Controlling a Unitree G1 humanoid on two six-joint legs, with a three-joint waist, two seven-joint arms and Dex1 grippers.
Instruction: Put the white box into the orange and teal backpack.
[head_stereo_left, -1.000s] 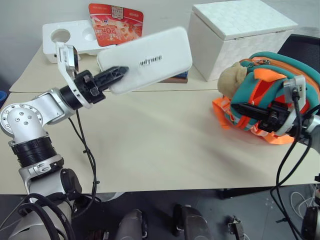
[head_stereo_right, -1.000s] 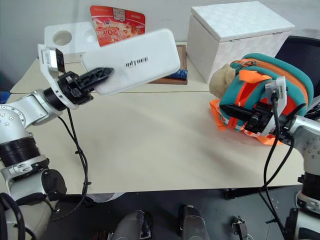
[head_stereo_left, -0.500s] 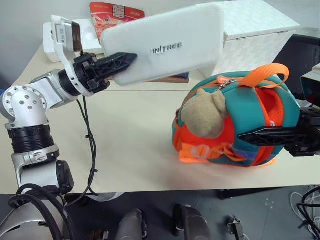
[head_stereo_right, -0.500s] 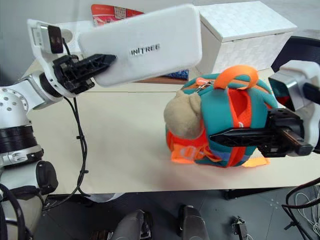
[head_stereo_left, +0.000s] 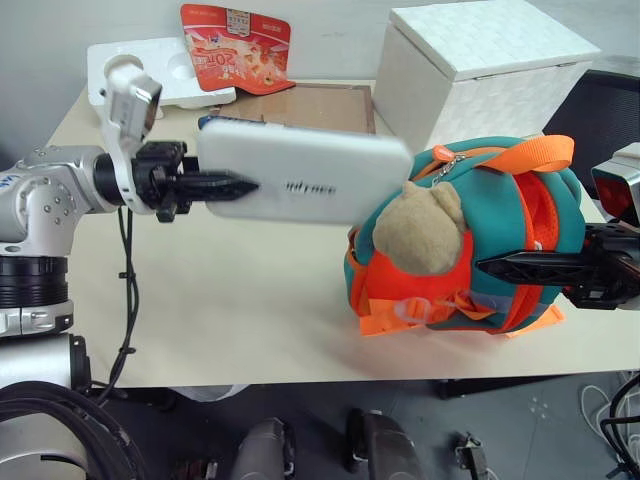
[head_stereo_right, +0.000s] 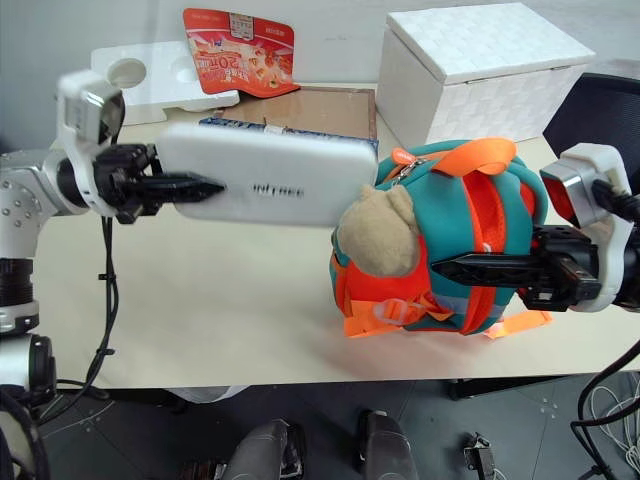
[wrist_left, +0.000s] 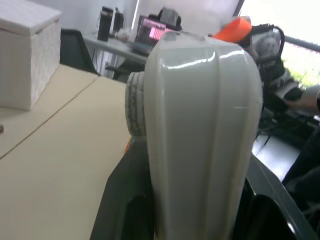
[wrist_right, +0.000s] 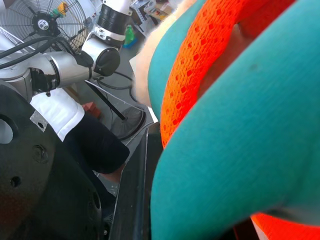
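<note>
My left gripper (head_stereo_left: 238, 186) is shut on one short end of the white box (head_stereo_left: 310, 185), a flat slim case held level above the table. The box's far end reaches the tan plush toy (head_stereo_left: 418, 225) on the orange and teal backpack (head_stereo_left: 500, 215); I cannot tell whether they touch. The backpack stands upright on the table at the right. My right gripper (head_stereo_left: 488, 265) lies across its lower front, shut on its fabric. In the left wrist view the box (wrist_left: 200, 125) is edge-on between the black fingers (wrist_left: 125, 210). The right wrist view has the backpack (wrist_right: 240, 125) pressed close.
A big white woven lidded cube (head_stereo_left: 480, 70) stands at the back right. A white styrofoam block (head_stereo_left: 150, 70), a red snack bag (head_stereo_left: 232, 45) and a flat brown board (head_stereo_left: 315, 105) lie at the back. A black chair (head_stereo_left: 600, 100) is beyond the table's right edge.
The backpack came in from the far right with my right gripper and now stands upright. My left wrist rolled, bringing the box down from a tilt to level beside the plush toy.
</note>
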